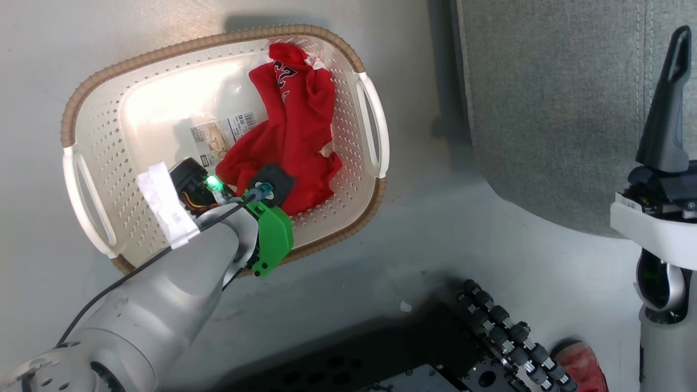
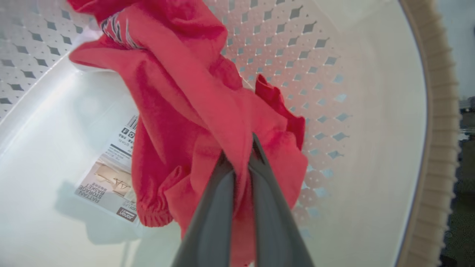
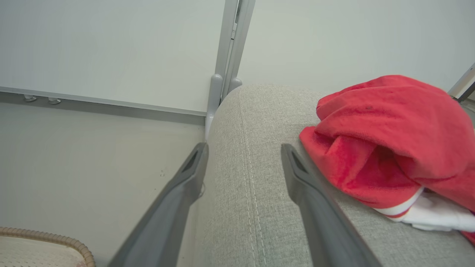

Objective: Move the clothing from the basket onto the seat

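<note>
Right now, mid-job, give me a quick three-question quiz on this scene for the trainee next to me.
1. True or false: the left claw is shut on the red garment inside the basket.
2. What lies on the seat? A) a blue towel B) a second red garment with white trim C) a grey pillow
3. Fill in: the right claw, above the seat's edge, is ____ and holds nothing.

Key: 1 true; 2 B; 3 open.
</note>
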